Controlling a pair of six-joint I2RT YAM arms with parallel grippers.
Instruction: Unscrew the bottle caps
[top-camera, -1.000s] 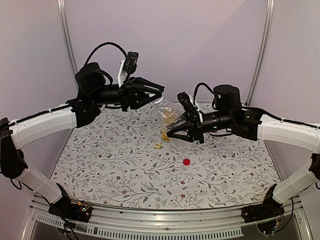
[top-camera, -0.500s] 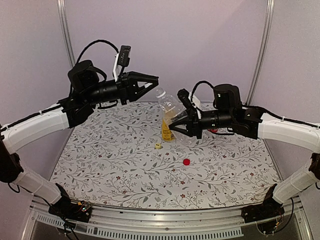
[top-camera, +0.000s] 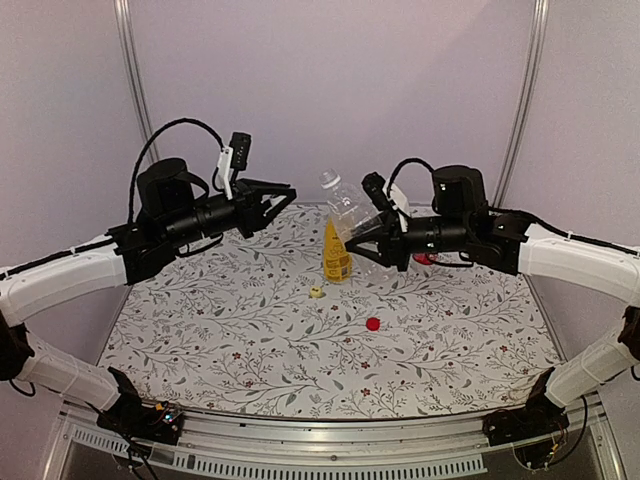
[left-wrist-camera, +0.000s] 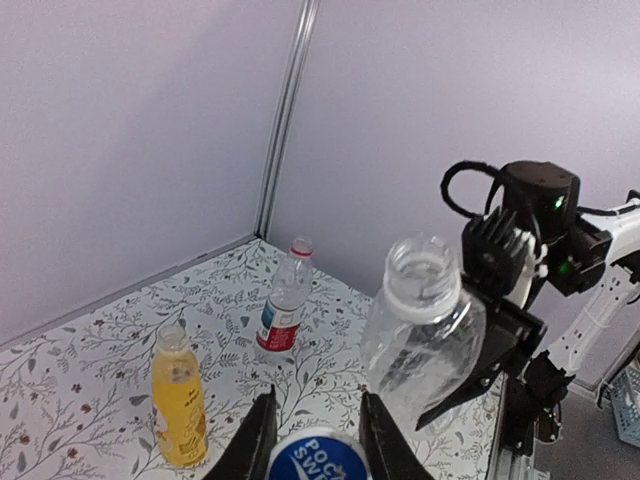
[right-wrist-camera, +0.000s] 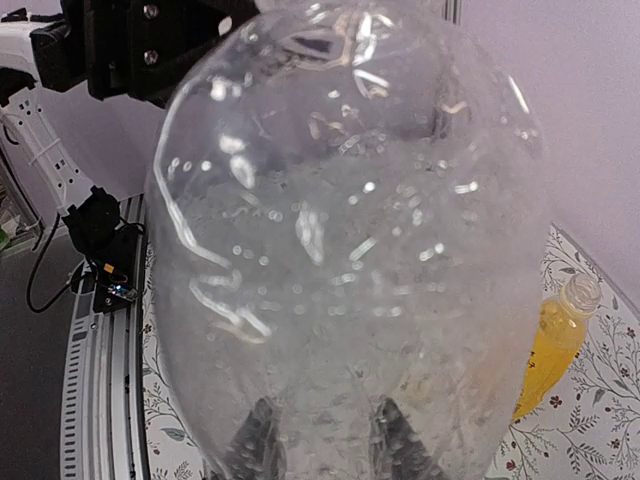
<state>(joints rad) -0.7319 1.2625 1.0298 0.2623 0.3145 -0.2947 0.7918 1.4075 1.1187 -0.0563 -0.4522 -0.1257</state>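
My left gripper (top-camera: 284, 193) (left-wrist-camera: 316, 404) is shut on the blue cap (left-wrist-camera: 318, 458), which has a white mark on top, and holds it in the air to the left of the bottles. My right gripper (top-camera: 360, 236) (right-wrist-camera: 325, 440) is shut on the body of the clear unlabelled bottle (top-camera: 345, 207) (left-wrist-camera: 424, 330) (right-wrist-camera: 350, 250) and holds it tilted above the table, its neck open. The yellow-orange bottle (top-camera: 336, 256) (left-wrist-camera: 179, 400) stands open at mid table. The red-label bottle (left-wrist-camera: 280, 315) stands open behind it. The yellow cap (top-camera: 316, 292) and the red cap (top-camera: 373, 323) lie on the table.
The floral table mat (top-camera: 230, 330) covers the table. Purple walls with metal posts (top-camera: 132, 75) close in the back and sides. The right arm (left-wrist-camera: 535, 235) hides most of the red-label bottle in the top view.
My left gripper has pulled back to the left, away from the clear bottle's neck, with the blue cap. My right gripper has moved the clear bottle a little.
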